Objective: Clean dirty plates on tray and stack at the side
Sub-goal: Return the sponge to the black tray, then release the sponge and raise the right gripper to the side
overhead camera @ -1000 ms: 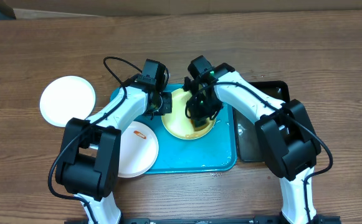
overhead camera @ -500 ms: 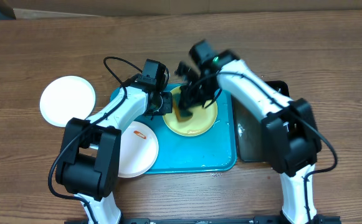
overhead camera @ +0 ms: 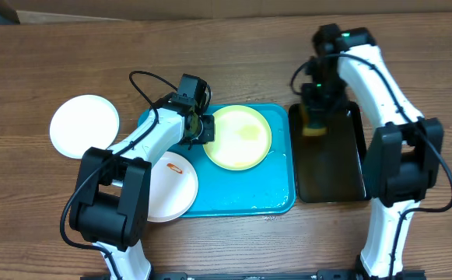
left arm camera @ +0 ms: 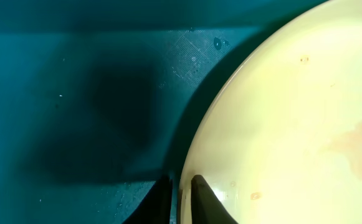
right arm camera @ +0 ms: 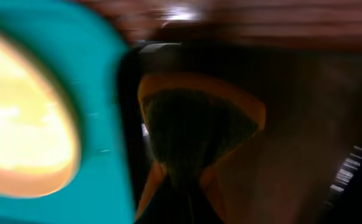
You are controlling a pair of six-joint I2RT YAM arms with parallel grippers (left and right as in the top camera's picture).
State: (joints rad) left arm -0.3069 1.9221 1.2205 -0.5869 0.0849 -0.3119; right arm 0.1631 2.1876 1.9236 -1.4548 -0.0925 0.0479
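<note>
The lime-green plate lies in the upper middle of the turquoise tray. The left tool straddles its left rim, fingers nearly together; a grip cannot be told. At upper right, the right tool is clamped on a sponge over the black tray.

- Brown wooden table spreads out on every side of the trays, with the grain running side to side.
- Beyond both jaws, along the far edge, a pale beige strip shows.
- Light is soft and even, and the shadows are faint.
</note>
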